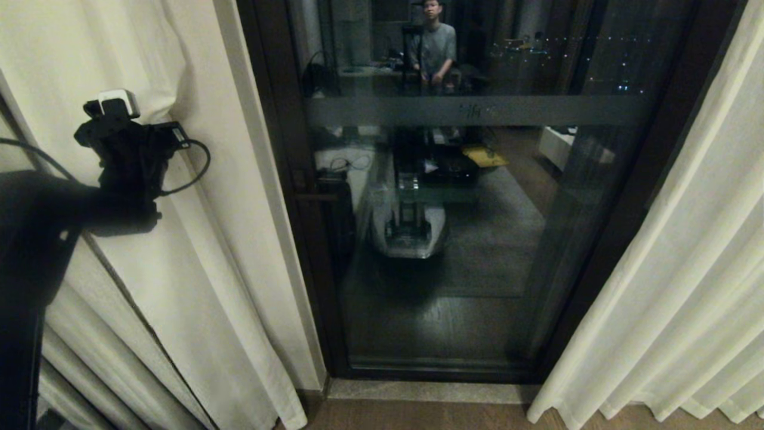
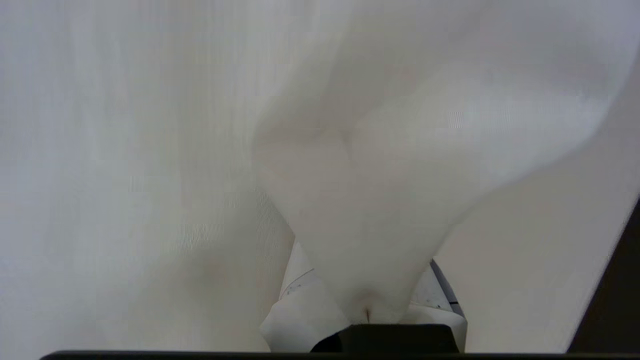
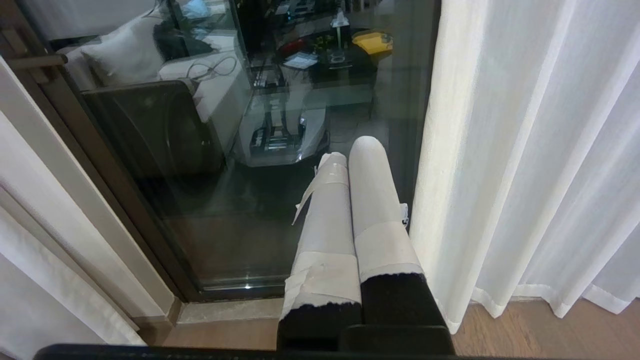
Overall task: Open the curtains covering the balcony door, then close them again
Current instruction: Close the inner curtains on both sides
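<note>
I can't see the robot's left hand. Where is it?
In the head view, the left gripper is on the left side, jaws shut on the left curtain, just beside the balcony door.

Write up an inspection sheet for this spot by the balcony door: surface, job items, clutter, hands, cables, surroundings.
Surface: wooden floor with a pale sill strip under the door.
Job's things: the balcony door is uncovered, dark frame, frosted band across the glass; curtains hang at both sides, the left curtain bunched where it is pinched, the right curtain hanging loose.
Clutter: nothing seen on the floor here.
Hands: left hand shut on a fold of the left curtain; right hand shut and empty, low in front of the glass.
Cables: a black cable loops from the left wrist.
Surroundings: cream wall strip beside the frame; the glass reflects a seated person and furniture.
</note>
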Tool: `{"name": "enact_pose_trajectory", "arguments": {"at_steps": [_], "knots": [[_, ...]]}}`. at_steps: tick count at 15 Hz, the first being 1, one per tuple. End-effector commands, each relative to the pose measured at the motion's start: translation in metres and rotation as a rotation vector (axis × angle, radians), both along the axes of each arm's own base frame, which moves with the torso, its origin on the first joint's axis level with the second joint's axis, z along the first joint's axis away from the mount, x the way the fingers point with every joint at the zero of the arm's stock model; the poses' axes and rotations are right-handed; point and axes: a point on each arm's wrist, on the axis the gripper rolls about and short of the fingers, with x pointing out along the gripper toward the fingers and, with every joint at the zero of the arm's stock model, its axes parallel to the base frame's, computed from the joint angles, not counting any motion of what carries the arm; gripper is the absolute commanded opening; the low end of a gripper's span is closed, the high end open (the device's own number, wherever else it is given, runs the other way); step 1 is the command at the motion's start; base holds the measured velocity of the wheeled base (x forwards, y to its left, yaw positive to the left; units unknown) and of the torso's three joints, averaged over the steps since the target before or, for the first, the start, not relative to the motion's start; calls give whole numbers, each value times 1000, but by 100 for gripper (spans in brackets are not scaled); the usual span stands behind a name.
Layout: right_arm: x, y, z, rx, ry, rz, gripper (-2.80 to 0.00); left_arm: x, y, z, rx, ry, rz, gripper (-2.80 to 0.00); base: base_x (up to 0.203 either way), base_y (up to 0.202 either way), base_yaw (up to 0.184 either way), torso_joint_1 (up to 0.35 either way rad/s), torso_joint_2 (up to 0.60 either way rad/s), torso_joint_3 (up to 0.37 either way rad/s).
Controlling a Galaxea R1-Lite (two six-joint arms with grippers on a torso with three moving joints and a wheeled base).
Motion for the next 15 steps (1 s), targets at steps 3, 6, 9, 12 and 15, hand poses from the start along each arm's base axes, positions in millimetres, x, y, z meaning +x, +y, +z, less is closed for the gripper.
{"name": "enact_pose_trajectory", "arguments": {"at_steps": [3, 6, 9, 12, 15], "knots": [[0, 0, 0, 0, 1, 0, -280, -14, -23, 21, 1, -16, -41, -280, 0, 0, 0, 0, 0, 0], [0, 0, 0, 0, 1, 0, -280, -22, -37, 33, 5, -31, -74, -280, 0, 0, 0, 0, 0, 0], [0, 0, 0, 0, 1, 0, -280, -26, -52, 41, 8, -42, -104, -280, 0, 0, 0, 0, 0, 0], [0, 0, 0, 0, 1, 1, -280, -33, -63, 44, 8, -31, -131, -280, 0, 0, 0, 0, 0, 0], [0, 0, 0, 0, 1, 0, -280, -33, -70, 45, 9, -33, -148, -280, 0, 0, 0, 0, 0, 0]]}}
